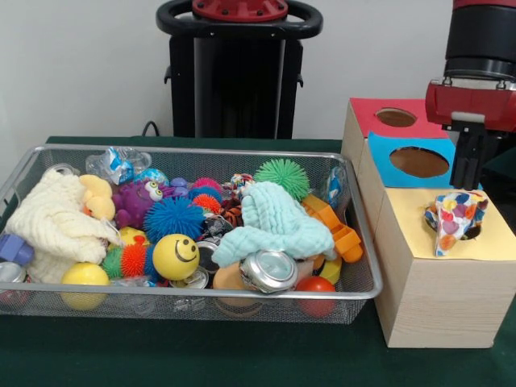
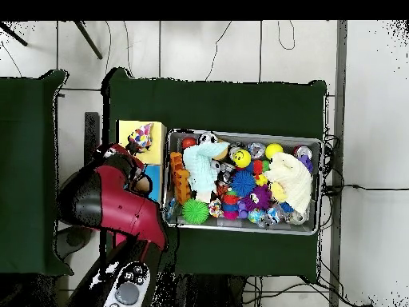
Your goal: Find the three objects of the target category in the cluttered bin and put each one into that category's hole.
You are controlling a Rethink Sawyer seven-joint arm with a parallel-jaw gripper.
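Note:
The wire mesh bin (image 1: 364,278) stands at the left, full of toys; it also shows in the overhead view (image 2: 315,144). One whitish fabric piece with red, blue and yellow blotches (image 1: 454,219) rests in the hole (image 1: 475,233) of the yellow-topped box (image 1: 419,298), sticking up out of it. It shows there from above too (image 2: 141,137). My gripper (image 1: 466,184) hangs just above and behind the piece, apart from it. A small blotchy thing (image 1: 240,182) lies at the bin's back middle; I cannot tell what it is.
The blue-panelled box (image 1: 385,173) and the red-panelled box (image 1: 367,113) stand behind the yellow one. In the bin lie a mint cloth (image 1: 274,222), a cream cloth (image 1: 48,222), a purple monster (image 1: 135,201), a smiley ball (image 1: 176,256) and a can (image 1: 268,270).

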